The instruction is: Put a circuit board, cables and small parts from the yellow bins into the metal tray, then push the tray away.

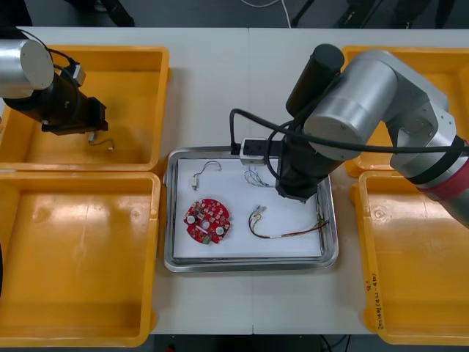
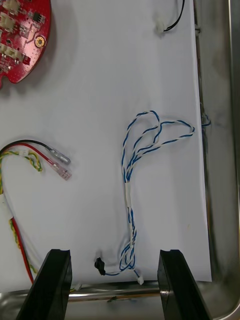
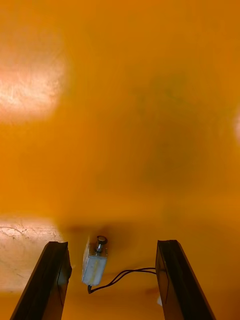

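My left gripper [image 1: 89, 132] is down in the far-left yellow bin [image 1: 132, 81], open. A small metal part [image 3: 95, 262] with a thin black lead lies on the bin floor between its fingertips [image 3: 52, 280]. My right gripper [image 1: 293, 192] hangs open over the right half of the metal tray [image 1: 249, 262], which is white inside. One end of the twisted blue and white cable [image 2: 127, 190] lies between its fingers [image 2: 175, 285]. A round red circuit board [image 1: 207, 220], a red and yellow cable [image 1: 282, 227] and a black cable [image 1: 207, 171] also lie in the tray.
The near-left bin [image 1: 73, 257] and near-right bin [image 1: 418, 257] look bare inside. The far-right bin [image 1: 440, 62] is partly hidden by my right arm. A bare strip of table runs in front of the tray.
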